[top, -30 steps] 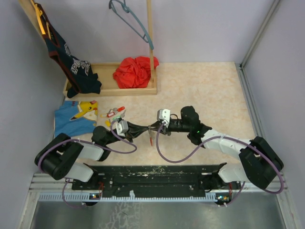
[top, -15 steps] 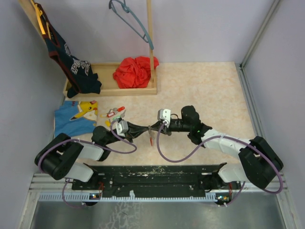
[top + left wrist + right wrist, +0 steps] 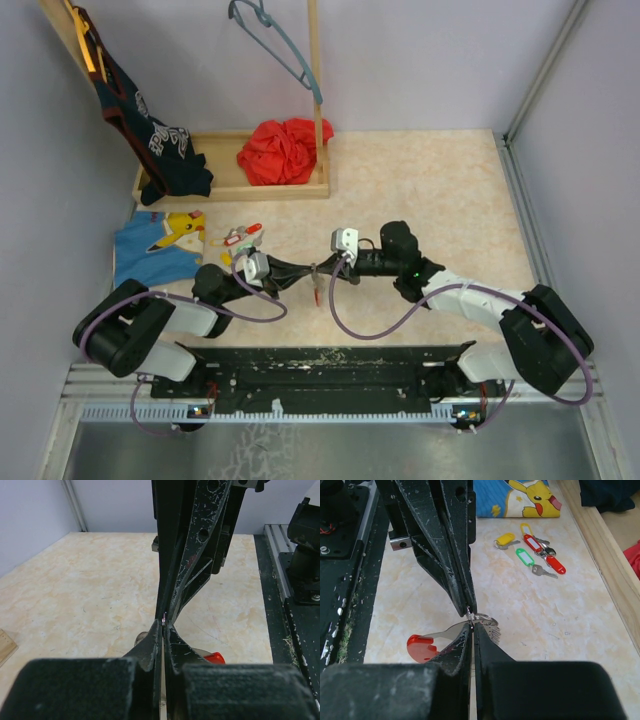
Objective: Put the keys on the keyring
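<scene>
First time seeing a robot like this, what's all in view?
keys: several, yellow, green, red tags, on table beside cartoon cloth
keyring: one, silver with red piece, pinched between both hands
cartoon cloth: one, blue and yellow, table's left
red cloth: one, red, in wooden tray
shirt: one, navy, hanging back left
hanger: one, teal, by pole
left hand: one, black, shut on keyring
right hand: one, black, shut on keyring
</scene>
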{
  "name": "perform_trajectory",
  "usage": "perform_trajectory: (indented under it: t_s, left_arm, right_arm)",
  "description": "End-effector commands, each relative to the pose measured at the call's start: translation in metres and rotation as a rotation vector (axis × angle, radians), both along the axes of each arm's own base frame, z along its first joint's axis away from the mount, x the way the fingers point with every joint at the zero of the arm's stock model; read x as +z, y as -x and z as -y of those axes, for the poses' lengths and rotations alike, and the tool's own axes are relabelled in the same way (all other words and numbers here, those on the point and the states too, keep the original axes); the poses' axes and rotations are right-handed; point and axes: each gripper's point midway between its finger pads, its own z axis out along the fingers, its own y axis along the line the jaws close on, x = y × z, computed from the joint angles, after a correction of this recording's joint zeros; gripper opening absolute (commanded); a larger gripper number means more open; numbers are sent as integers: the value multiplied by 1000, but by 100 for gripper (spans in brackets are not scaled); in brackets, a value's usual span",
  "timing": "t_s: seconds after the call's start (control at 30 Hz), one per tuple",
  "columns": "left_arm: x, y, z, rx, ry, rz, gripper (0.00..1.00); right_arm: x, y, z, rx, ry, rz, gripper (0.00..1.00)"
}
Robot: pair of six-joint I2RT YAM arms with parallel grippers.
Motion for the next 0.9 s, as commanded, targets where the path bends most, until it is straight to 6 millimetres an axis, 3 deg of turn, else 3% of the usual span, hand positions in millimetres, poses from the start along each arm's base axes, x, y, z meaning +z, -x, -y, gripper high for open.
perform_trajectory:
  t_s: [0.0, 0.13, 0.27, 0.37, 0.47, 0.5, 0.57, 0.87]
  left_arm:
    - [18, 1, -4, 13, 51, 62, 8]
    - [19, -9, -11, 95, 53, 39, 26]
    - [24, -32, -26, 257, 62, -25, 40]
    - [21, -42, -35, 338, 44, -84, 57]
    - [16, -52, -39, 393, 5, -159, 65]
    - [15, -55, -40, 411, -8, -186, 70]
    - [10, -62, -43, 451, -33, -251, 98]
    - [8, -87, -61, 635, -81, -383, 100]
  right_arm:
    - [20, -4, -2, 10, -33, 44, 0]
    - [18, -9, 4, -28, 10, 67, 0]
    - [21, -12, 6, -48, 7, 85, 0]
    - [23, -14, 7, -68, 7, 80, 0]
    - [25, -15, 7, -83, -7, 68, 0]
    - [26, -14, 7, -84, -15, 65, 0]
    - [31, -14, 6, -84, -38, 64, 0]
    - [45, -13, 7, -99, -86, 66, 0]
